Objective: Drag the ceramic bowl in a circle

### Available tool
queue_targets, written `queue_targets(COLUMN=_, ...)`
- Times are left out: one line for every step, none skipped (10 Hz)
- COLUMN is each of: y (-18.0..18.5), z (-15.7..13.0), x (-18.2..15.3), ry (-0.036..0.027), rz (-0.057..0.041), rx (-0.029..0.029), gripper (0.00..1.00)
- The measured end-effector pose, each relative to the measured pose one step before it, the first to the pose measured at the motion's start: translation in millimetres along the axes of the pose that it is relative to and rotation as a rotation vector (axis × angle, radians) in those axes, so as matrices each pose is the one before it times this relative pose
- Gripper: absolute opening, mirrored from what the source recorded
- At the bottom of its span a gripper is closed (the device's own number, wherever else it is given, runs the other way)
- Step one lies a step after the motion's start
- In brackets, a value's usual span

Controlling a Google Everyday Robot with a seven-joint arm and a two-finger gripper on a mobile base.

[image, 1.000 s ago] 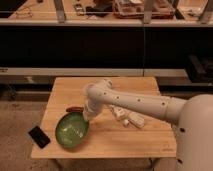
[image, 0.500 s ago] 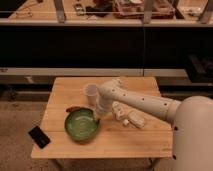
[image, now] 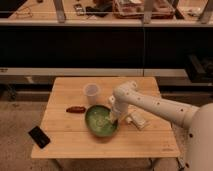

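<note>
The gripper is shut, seemingly pinching the right-hand rim of the green bowl, which sits mid-table, toward the front. The bowl lies to the gripper's left in the view (round, so no long axis). A cup stands close behind and a white packet just right. The table is freest front-left.

1. Pale wooden table, rectangular, on a speckled floor.
2. Translucent white cup, upright, toward the table's back edge, left of its middle.
3. Small reddish-brown item, flat on the table's left half, nearer the front than the cup; kind unclear.
4. Flat black rectangle, across the table's left edge, near the front corner.
5. White crumpled packet, on the table's right half.
6. Dark counter behind the table, cluttered on top.
</note>
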Motion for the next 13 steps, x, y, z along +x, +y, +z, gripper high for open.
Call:
queue_targets(y=7.13, z=-10.21, x=-14.17, ry=0.01701, rz=-0.02308, rx=-0.02187, gripper=0.17)
queue_targets(y=0.79, z=-7.26, x=-7.99, ry=0.01318, rz=-0.02395, rx=-0.0105, gripper=0.17)
queue_targets(y=0.17, z=-9.78, x=-8.48, ry=0.01785, rz=-0.02457, rx=-0.0111, gripper=0.17)
queue_targets(y=-7.0, z=-10.7, x=-7.6, ry=0.02299, rz=-0.02758, rx=0.00288, gripper=0.17)
queue_targets(y=-6.81, z=-5.66, x=-2.97, ry=0.01231, rz=-0.01719, rx=0.00573, gripper=0.17)
queue_targets(y=-12.58, z=-6.28, x=-3.42, ry=0.01633, rz=-0.02874, rx=0.01245, gripper=0.17)
queue_targets(y=-13.54, z=-4.65, x=-0.71, ry=0.01468, rz=-0.03375, rx=0.01095, gripper=0.17)
queue_targets(y=-10.82, z=-2.77, x=0.61, ry=0.01071, rz=-0.02731, rx=0.00866, gripper=0.17)
queue_targets(y=-9.31, z=-1.4, x=1.43, ry=0.00802, rz=-0.02514, rx=0.00571, gripper=0.17)
queue_targets(y=-12.34, z=-1.31, x=4.83, ry=0.01145, rz=-0.03306, rx=0.00532, gripper=0.17)
queue_targets(y=-18.69, z=0.8, x=11.93, ry=0.01481, rz=-0.04705, rx=0.00728, gripper=0.17)
queue_targets(y=-9.48, z=2.42, x=8.7, ry=0.00613, rz=-0.02086, rx=0.00665, gripper=0.17)
queue_targets(y=-10.25, z=2.25, x=12.4, ry=0.00856, rz=-0.01928, rx=0.00907, gripper=0.17)
